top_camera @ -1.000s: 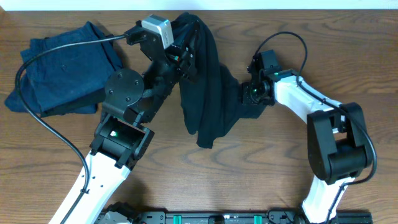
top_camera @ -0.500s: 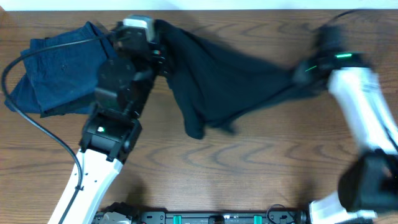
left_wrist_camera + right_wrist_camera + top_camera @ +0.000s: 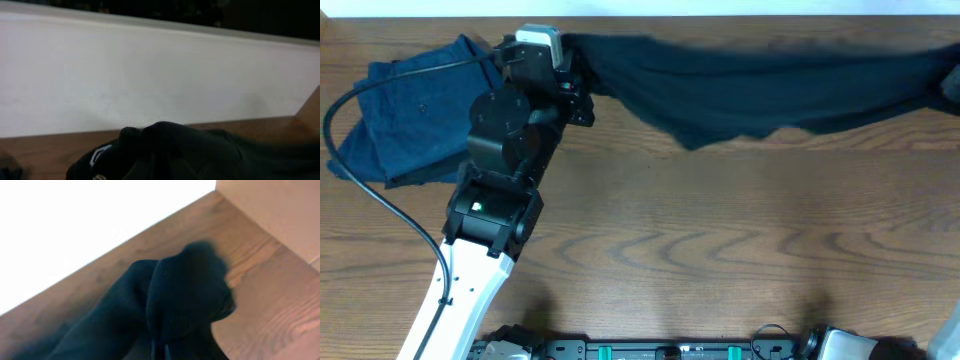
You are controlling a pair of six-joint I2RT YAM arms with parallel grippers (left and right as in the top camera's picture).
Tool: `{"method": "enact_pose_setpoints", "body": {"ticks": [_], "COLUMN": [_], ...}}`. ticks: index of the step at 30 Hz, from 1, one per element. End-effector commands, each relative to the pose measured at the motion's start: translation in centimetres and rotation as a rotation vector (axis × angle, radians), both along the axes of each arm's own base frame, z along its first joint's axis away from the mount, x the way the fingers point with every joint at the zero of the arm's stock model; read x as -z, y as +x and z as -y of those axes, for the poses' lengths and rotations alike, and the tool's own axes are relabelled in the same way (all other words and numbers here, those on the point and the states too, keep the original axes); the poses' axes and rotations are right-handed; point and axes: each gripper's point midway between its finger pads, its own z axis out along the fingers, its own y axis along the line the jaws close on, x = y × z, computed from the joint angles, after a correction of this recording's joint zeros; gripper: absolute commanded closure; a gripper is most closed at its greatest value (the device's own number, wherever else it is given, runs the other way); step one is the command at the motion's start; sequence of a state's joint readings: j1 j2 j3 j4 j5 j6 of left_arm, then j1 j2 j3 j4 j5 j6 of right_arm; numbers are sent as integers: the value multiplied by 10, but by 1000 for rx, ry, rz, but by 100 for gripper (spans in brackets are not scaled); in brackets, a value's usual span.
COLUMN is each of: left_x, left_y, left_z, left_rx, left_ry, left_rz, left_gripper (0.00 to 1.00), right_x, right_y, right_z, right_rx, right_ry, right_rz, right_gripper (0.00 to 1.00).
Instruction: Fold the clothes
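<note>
Left arm (image 3: 495, 190): white lower link, black upper housings, round black joint cap. Green light (image 3: 475, 208) glowed on black elbow block. Silver-grey camera (image 3: 538, 42) sat at wrist. Left hand (image 3: 578, 88) was black. Thin black cable (image 3: 360, 170) looped off arm.

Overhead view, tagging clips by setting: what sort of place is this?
Probably an indoor robot test bench: a wood-grain table, a plain white wall behind it, and the left arm holding one end of a stretched black garment.
</note>
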State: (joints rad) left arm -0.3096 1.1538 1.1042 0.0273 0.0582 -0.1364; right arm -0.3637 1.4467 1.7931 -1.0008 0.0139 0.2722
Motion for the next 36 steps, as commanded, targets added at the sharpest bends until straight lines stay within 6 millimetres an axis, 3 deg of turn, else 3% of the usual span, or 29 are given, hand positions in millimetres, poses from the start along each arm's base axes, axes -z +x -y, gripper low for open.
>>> {"method": "enact_pose_setpoints", "body": {"ticks": [1,8,15,18,25,31,36], "left_x": [-29,-47,-102,-117,-123,-99,-54], "left_y": [-7,-19,-57,-73,-84,-55,8], "left_z": [-5,-11,-60,-72,-75,-66,-46], "left_rx": [-9,-23,-231,-268,-269,-268,-266], "left_ry": [-7,-21,-82,-106,-114,-80,-37], "left_rz": [63,111,272,320,336,264,174], "left_gripper": [93,93,93,93,93,93,93], "right_x": [1,1,-4,-9,-11,5,28], "right_y": [-2,-6,-9,-12,-20,-17,8], "right_z": [12,19,18,15,0,-2,8], "right_rx": [29,70,74,68,14,2,2], "right_ry": [-45,-70,-66,-65,-26,3,19], "right_rz": [-18,-31,-13,0,3,-48,-88], "right_gripper": [99,99,99,99,99,99,99]}}
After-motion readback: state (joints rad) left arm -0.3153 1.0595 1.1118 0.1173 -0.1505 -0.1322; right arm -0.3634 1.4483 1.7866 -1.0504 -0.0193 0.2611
